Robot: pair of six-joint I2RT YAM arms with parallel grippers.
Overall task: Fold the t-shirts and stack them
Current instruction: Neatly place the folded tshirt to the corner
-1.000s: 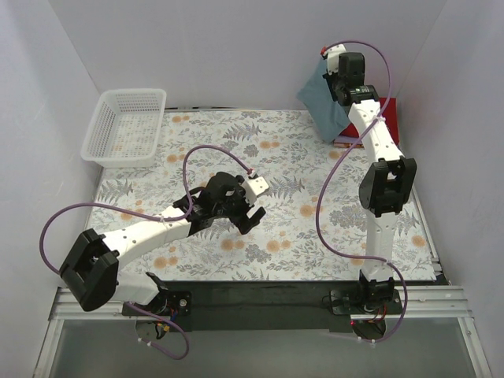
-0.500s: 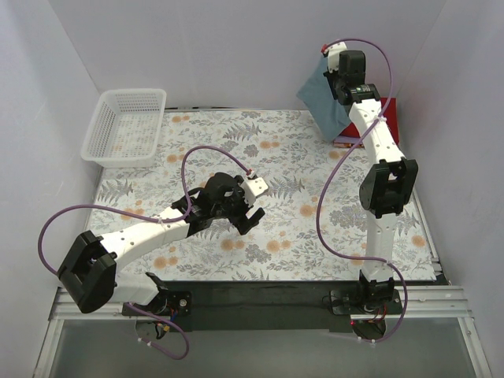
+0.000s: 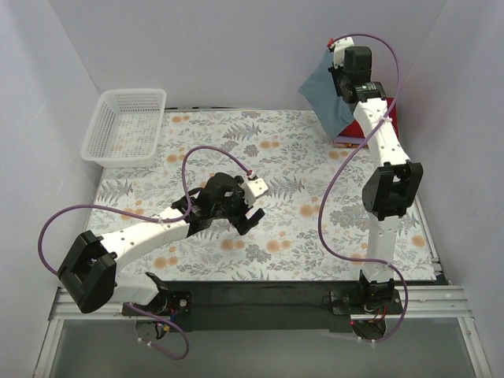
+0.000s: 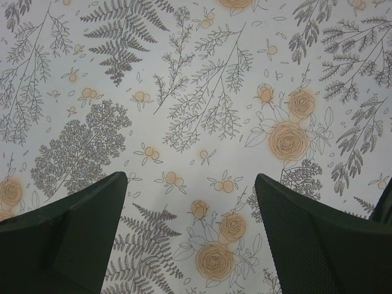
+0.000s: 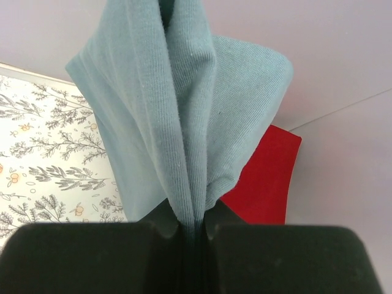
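The bench (image 3: 315,256), covered w/ a floral tablecloth (image 4: 202,110), is seen under both arms. A white mesh basket (image 3: 132,92) is set at the far-left corner, well apart from the left tool (image 3: 248,219) & beyond it. The slate-blue t-shirt (image 5: 184,110) is held up off the bench. It is hung bunched from the right tool (image 5: 193,229), which is pinched tight on a gathered fold of the cloth. A red folded t-shirt (image 5: 266,177) is laid below & right of that tool, partly hidden by the hanging cloth. A thin lavender-pink t-shirt (image 3: 345,142) is seen just under the red one. The left tool is held low over the tablecloth, spread wide, w/ only print seen in the gap.
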